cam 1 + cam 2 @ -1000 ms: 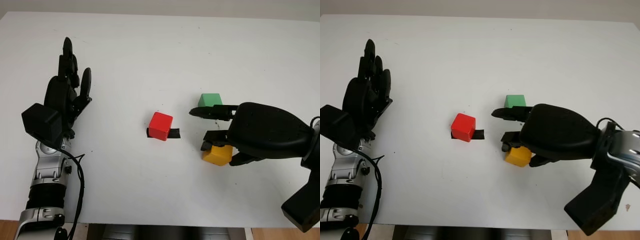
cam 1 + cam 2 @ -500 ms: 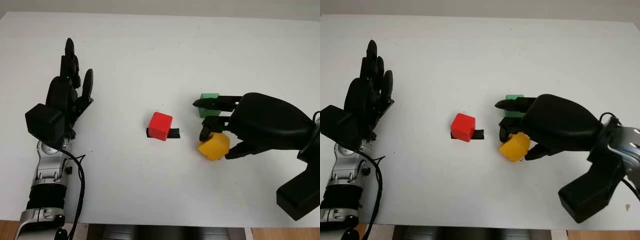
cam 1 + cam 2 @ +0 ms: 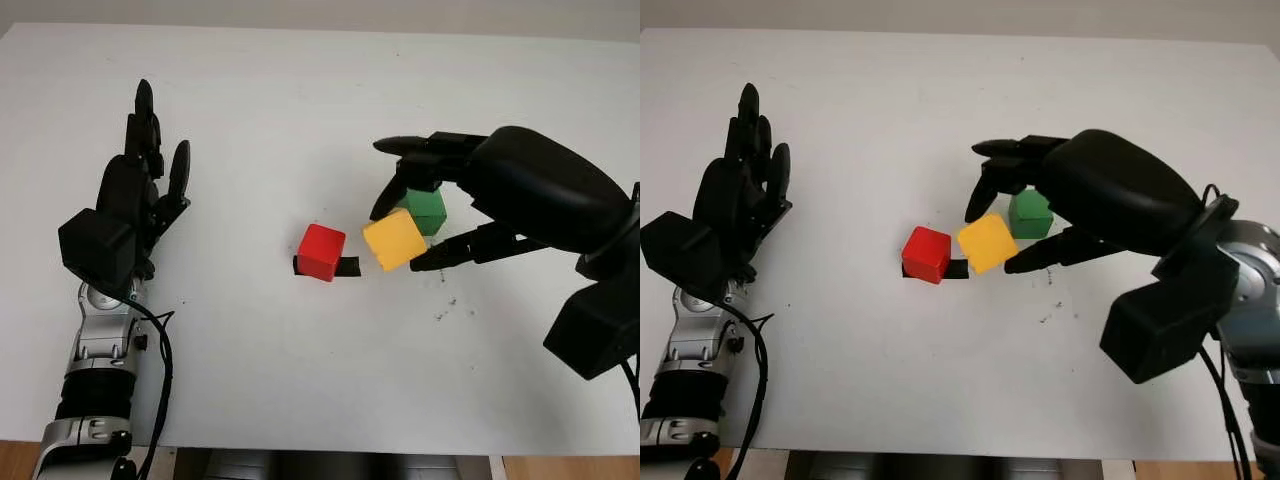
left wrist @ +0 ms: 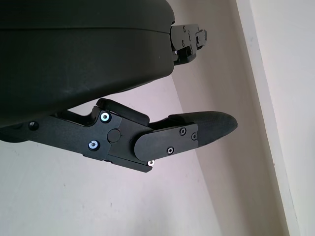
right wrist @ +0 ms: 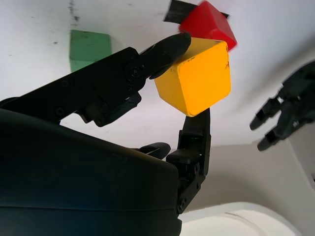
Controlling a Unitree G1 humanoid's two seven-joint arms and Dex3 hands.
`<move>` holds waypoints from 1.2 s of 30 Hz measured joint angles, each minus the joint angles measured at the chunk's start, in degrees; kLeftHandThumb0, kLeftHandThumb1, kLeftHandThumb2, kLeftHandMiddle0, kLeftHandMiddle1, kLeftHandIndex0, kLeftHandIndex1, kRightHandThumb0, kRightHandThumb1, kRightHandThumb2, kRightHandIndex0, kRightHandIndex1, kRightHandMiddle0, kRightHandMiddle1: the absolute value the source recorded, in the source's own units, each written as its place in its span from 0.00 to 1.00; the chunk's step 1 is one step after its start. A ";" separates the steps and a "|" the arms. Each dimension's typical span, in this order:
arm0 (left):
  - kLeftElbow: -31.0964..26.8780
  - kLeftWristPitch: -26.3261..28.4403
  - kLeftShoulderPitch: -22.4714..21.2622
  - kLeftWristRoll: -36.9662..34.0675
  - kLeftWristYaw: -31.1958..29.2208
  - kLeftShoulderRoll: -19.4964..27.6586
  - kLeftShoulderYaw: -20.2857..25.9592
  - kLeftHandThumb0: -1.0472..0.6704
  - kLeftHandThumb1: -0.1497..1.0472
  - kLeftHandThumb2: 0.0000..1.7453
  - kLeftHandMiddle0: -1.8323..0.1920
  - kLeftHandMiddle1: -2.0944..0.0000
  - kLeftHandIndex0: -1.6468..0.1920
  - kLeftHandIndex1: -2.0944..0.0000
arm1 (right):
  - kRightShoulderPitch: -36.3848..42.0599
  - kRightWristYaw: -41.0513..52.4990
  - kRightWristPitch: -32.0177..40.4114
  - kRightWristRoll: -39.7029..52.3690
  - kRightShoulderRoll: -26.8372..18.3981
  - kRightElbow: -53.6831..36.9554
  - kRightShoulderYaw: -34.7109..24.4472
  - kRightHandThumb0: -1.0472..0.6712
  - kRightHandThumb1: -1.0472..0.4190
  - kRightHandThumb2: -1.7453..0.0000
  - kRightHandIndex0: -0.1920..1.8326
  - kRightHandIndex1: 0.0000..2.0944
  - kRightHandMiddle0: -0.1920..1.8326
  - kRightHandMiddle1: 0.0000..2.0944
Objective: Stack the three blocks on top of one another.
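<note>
While yellow block (image 3: 394, 239) hangs pinched in my right robot hand (image 3: 455, 200): step, carry to red block (image 3: 321, 251); next, centre above, lower. Left robot hand (image 3: 135, 195) open, idle over tabletop (image 3: 300, 100).

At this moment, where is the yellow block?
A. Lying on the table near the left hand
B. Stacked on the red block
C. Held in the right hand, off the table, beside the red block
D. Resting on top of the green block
C: the right hand pinches the yellow block between its fingers, tilted and lifted, next to the red block and in front of the green block.
</note>
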 measured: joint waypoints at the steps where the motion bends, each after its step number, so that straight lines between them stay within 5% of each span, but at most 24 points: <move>1: -0.01 0.01 0.00 -0.07 0.00 -0.04 -0.05 0.26 1.00 0.35 0.99 0.98 0.97 0.97 | -0.22 -0.04 0.56 0.34 0.88 0.03 0.04 0.38 0.09 0.97 0.28 0.05 0.33 0.66; 6: -0.37 0.43 0.03 0.27 0.11 -0.05 -0.48 0.25 1.00 0.35 0.99 0.98 0.98 0.98 | -1.42 0.38 6.78 3.71 5.45 0.45 0.76 0.38 0.07 0.97 0.26 0.04 0.29 0.70; 16: -0.57 0.48 0.09 0.69 0.86 -0.18 -0.59 0.25 1.00 0.35 0.98 0.97 0.97 0.97 | -6.30 3.59 33.68 11.62 12.03 -0.43 2.70 0.36 0.06 0.97 0.23 0.03 0.25 0.73; 26: -0.96 0.66 0.50 1.73 1.67 -0.25 -0.81 0.24 1.00 0.35 0.98 0.97 0.97 0.97 | -4.71 -7.17 46.73 15.14 23.77 -3.84 1.86 0.37 0.06 0.97 0.21 0.02 0.24 0.76; 36: -1.46 1.46 0.70 1.88 2.11 -0.29 -0.83 0.23 1.00 0.34 0.98 0.97 0.97 0.97 | -1.65 -13.20 51.06 18.52 31.05 -6.33 1.48 0.36 0.02 0.97 0.18 0.01 0.18 0.81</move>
